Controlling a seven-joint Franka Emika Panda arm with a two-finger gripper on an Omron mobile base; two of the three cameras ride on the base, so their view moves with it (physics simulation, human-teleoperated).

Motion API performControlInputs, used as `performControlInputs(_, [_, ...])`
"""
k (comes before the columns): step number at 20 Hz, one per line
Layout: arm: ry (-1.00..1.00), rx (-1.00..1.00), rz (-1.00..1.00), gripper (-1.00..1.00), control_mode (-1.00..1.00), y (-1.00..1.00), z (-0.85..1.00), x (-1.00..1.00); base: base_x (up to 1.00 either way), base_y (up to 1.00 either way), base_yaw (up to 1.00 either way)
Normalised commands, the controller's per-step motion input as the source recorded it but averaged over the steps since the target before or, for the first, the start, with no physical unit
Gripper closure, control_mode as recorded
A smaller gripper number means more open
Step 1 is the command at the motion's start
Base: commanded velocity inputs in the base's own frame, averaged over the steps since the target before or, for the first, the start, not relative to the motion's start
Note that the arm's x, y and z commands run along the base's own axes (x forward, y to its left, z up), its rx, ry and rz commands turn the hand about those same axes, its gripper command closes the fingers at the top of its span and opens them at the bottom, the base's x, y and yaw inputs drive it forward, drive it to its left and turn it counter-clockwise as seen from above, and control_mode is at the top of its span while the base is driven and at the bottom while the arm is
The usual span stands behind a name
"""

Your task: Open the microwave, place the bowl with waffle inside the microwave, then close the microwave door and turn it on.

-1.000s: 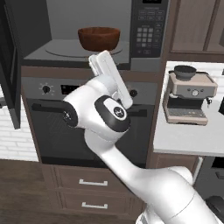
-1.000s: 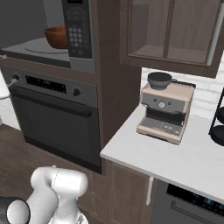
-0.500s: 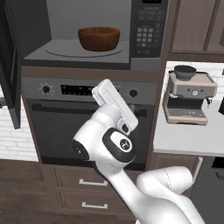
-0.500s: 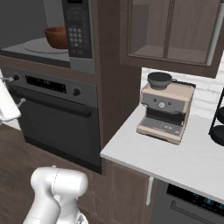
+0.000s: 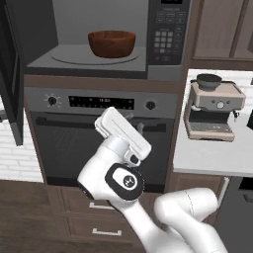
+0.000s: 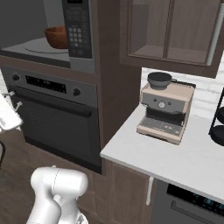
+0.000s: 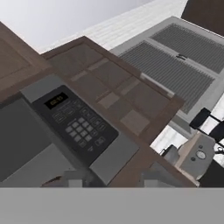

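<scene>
Gripper (image 7: 113,180) sits at the bottom of the hand view, where my fingertips (image 7: 154,177) are grey blurs. They stand apart with nothing between them. From the left base view my hand is a white slab in front of the oven (image 5: 59,143), and its fingers are hard to pick out. The right base view cuts it off at the left edge.

The bowl (image 5: 111,43) rests on the turntable (image 5: 66,58) inside the microwave (image 5: 74,20), toward the right, near the keypad (image 5: 169,34). Its wall hides the inside, so I cannot make out the waffle. The door (image 5: 10,74) is swung open at the far left, cut off by the frame.

A second ago my hand was up by the microwave's lower edge. Now it is lower, over the oven front. The bowl and the door have not moved.

Keypad buttons and the oven display (image 5: 101,103) show marks too small to read. The coffee machine (image 5: 212,106) on the right counter shows no legible label.
</scene>
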Motion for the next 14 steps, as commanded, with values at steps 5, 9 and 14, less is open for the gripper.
performControlInputs(5, [-0.15, -0.12, -0.07, 1.0, -1.0, 0.51, -0.17, -0.06, 0.0, 0.0, 0.0])
performControlInputs(9, [-0.22, -0.15, -0.08, 1.0, -1.0, 0.75, -0.04, -0.25, 0.0, 0.0, 0.0])
performControlInputs(14, [-0.27, -0.15, -0.08, 1.0, -1.0, 0.77, 0.0, -0.29, 0.0, 0.0, 0.0])
